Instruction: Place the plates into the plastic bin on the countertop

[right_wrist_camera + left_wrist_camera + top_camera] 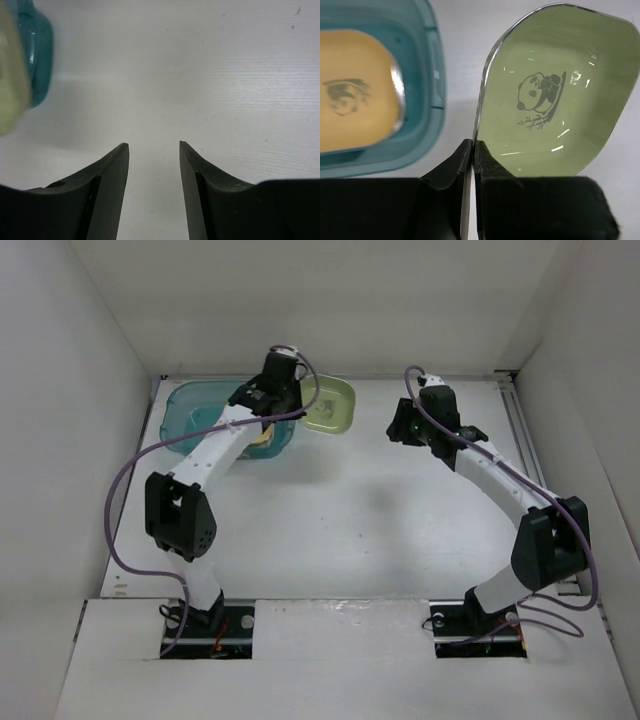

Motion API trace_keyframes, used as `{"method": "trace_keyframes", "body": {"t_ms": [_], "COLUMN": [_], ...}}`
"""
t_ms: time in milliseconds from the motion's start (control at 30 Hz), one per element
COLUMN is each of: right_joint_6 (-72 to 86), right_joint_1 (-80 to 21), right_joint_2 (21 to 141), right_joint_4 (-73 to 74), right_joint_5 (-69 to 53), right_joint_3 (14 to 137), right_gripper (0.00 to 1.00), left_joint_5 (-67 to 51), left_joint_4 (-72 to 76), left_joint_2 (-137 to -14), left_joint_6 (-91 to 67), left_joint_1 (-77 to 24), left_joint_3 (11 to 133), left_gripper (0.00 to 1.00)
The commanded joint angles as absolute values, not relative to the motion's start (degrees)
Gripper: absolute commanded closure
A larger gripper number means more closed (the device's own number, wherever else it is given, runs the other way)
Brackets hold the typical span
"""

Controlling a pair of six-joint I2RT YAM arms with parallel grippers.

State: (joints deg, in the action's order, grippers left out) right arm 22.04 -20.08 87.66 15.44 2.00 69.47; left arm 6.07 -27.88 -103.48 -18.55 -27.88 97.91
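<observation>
**Left hand clamps a green plate at the bin's edge**

Up at the top centre of the overhead view, the left hand (472,146) is clenched on the light green rounded-square plastic plate (560,95). Its two black fingers are pinched nearly together, with the plate's thin rim caught between them at the near edge. There's a little panda printed in the middle of that plate, clear as day from the wrist camera.

The plate sits just to the right of the translucent teal plastic bin (183,412), outside its flared rim. The plate is lifted off the white bench (350,510).

Inside the bin, a pale orange plate (355,90) lies flat on the bottom, with a dark panda drawing on it. The left arm reaches across the bin and covers much of it from above.

Over on the right, the right hand (154,145) is released, its fingers spread apart with only bare bench showing between them. It hangs above the surface at the upper right of centre in the overhead view, well apart from the bin. At the far left edge of its own camera, the teal bin and a blur of pale green just creep into frame.
</observation>
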Motion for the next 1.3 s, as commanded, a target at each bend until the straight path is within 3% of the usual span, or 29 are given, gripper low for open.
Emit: {"method": "trace_keyframes", "body": {"t_ms": [0, 433, 600, 633, 733, 767, 867, 1067, 1267], "right_joint_6": [21.4, 19.6, 19.6, 19.1, 19.1, 18.6, 18.0, 14.5, 13.2], "right_joint_1": [-17.8, -16.0, -16.0, -16.0, -16.5, -16.5, -17.7, -24.9, -34.3], "right_joint_2": [90.2, 93.2, 93.7, 93.7, 92.9, 91.9, 88.7, 77.7, 60.1], "right_joint_4": [10.1, 9.1, 8.4, 8.4, 8.4, 8.4, 8.4, 21.5, 33.6], "right_joint_5": [-4.1, -8.0, -9.1, -9.1, -9.7, -9.7, -9.7, 10.1, 27.4], "right_joint_3": [70.7, 68.7, 69.3, 69.3, 69.3, 69.3, 68.7, 73.3, 76.9], "right_gripper": [0.49, 0.48, 0.48, 0.46, 0.40, 0.31, 0.00, 0.00, 0.00], "left_joint_5": [2.5, -7.6, -7.6, -7.6, -7.1, -7.1, -7.1, 12.5, 6.3], "left_joint_4": [-23.4, -18.3, -18.8, -18.8, -20.1, -20.1, -19.6, -25.1, -24.1], "left_joint_2": [-96.9, -102.0, -102.5, -103.0, -102.2, -101.5, -97.3, -85.8, -69.5], "left_joint_6": [-16.8, -10.3, -11.5, -11.5, -13.1, -13.1, -13.6, -17.0, -20.4], "left_joint_1": [-20.2, 0.5, 1.2, 1.2, 1.2, 1.2, 1.2, -7.9, -7.9], "left_joint_3": [95.8, 92.4, 91.8, 91.8, 92.4, 92.4, 91.1, 92.8, 86.8], "left_gripper": [1.00, 1.00, 1.00, 0.91, 0.09, 0.00, 0.00, 0.00, 0.00]}}
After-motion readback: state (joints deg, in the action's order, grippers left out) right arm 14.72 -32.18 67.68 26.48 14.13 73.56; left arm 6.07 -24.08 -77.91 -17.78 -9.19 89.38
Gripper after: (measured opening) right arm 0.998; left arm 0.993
